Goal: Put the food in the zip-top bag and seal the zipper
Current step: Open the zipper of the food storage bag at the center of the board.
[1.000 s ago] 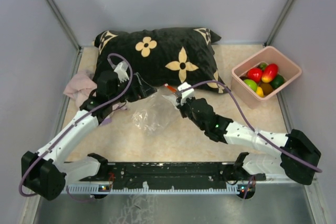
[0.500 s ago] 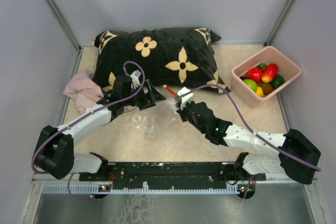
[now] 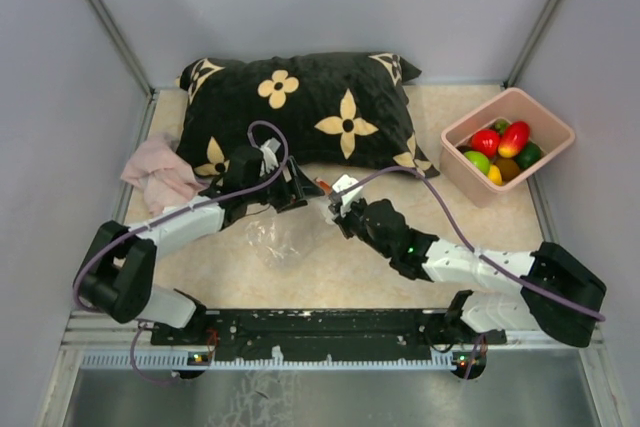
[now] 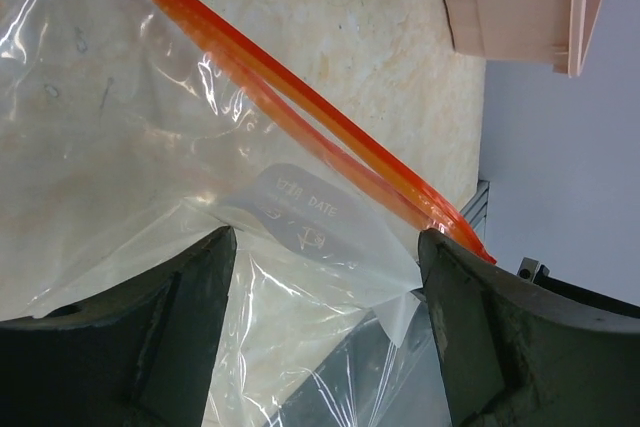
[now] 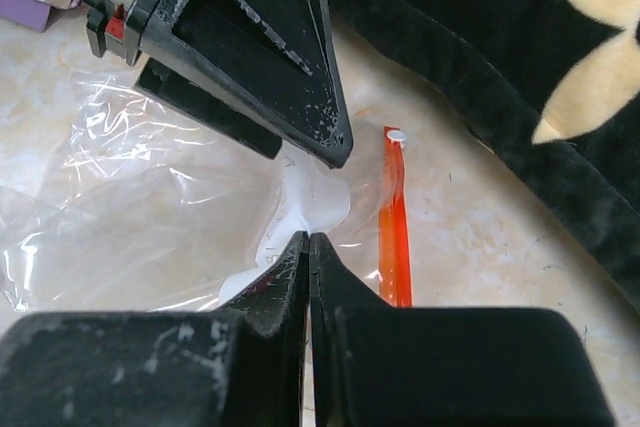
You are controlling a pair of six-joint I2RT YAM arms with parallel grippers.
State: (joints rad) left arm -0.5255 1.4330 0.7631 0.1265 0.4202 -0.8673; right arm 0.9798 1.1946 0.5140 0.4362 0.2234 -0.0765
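Risk: your right hand (image 5: 309, 239) pinches the zip-top bag (image 5: 150, 177), and your wide-open, empty left hand (image 4: 325, 242) may clamp both zipper (image 4: 320, 117) lips together.

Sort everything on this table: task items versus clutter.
For the job: zip-top bag, its zipper, food in the pink bin.
Just lying about: black floral pillow, pink cloth.

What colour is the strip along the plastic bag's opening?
Red-orange. The strip shows best in the left wrist view.
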